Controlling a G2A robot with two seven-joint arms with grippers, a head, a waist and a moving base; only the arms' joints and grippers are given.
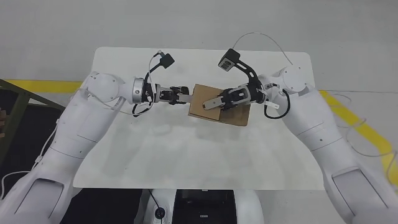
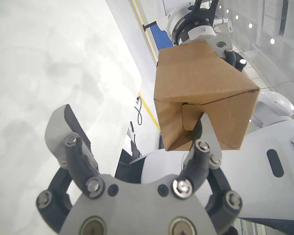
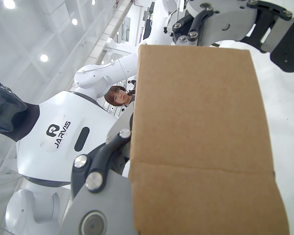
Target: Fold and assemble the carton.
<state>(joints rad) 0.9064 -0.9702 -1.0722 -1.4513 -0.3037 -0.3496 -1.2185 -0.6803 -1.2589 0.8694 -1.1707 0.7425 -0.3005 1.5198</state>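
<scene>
Top view: boxy brown cardboard carton point(image 1: 201, 96) in right pincer point(image 1: 211, 104).

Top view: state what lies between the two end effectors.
The brown cardboard carton lies between them in the top view, with the left end effector at one end and the right end effector over it.

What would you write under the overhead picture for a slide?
Two robot arms meet over a white table: the right tool grips a brown carton, the left tool open at its end.
</scene>
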